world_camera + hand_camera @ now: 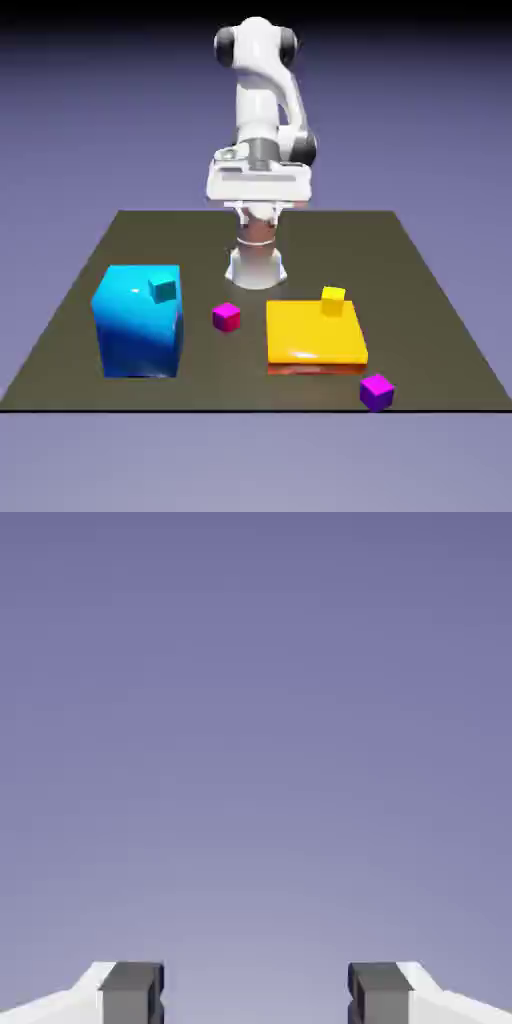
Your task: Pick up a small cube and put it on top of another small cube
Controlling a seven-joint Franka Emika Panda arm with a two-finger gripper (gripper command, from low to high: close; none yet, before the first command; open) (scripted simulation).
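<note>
Our claw [256, 997] is wide and holds nothing, high near the robot base. The small purple cube [377, 391] lies at the table [440, 330] front edge, near the yellow slab [315, 335]; we should come down centred and straight

Exterior view overlooks the table [60, 350] from above; hand view faces blank backdrop.

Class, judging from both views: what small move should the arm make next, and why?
Probably swing the open gripper down toward the purple cube at the table's near edge: the hand view shows only backdrop between the fingertips, so nothing is held or targeted yet.
</note>
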